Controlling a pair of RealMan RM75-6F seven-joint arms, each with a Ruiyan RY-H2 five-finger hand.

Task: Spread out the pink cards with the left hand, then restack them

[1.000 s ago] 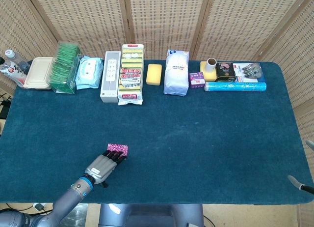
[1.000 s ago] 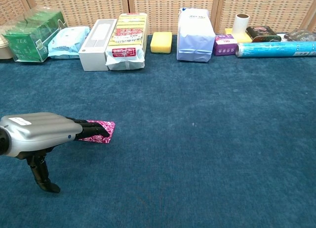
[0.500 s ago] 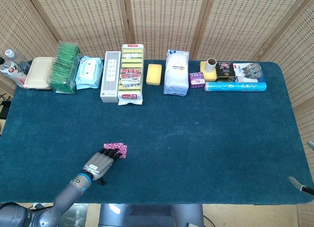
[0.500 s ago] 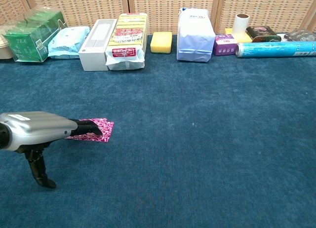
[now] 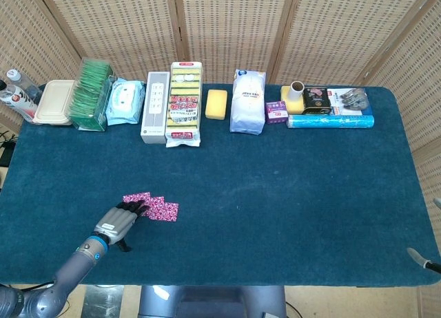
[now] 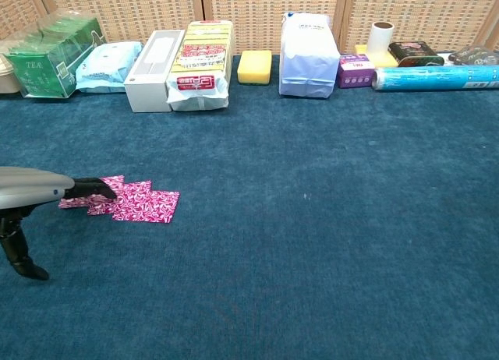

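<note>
Head view: the pink cards (image 5: 152,206) lie fanned in an overlapping row on the blue-carpeted counter (image 5: 275,194), toward its near left part. The left hand (image 5: 118,222) lies flat just left of and below them, palm down, its dark fingertips (image 5: 137,208) resting on the left end of the row; the fingers are stretched out close side by side and grasp nothing. Along the far edge stand a beige lunch box (image 5: 54,102), a green tea box (image 5: 91,94), a pack of wet wipes (image 5: 125,101), a white remote box (image 5: 154,116), a pack of sponges (image 5: 185,103), a yellow sponge (image 5: 216,103), a white bag (image 5: 248,101), a small purple box (image 5: 276,111) and a blue roll (image 5: 330,120). Only a sliver of the right hand (image 5: 422,258) shows at the near right edge, so I cannot tell how its fingers lie

Chest view: the pink cards (image 6: 132,202) overlap each other in a slanted line, the rightmost card fully exposed. The left hand (image 6: 35,187) comes in from the left edge, silver back upward, its fingertips (image 6: 95,188) touching the leftmost cards, while the thumb (image 6: 17,251) hangs down to the counter (image 6: 327,243) apart from the cards. The green tea box (image 6: 48,56), white bag (image 6: 308,54) and blue roll (image 6: 435,77) stand well behind
</note>
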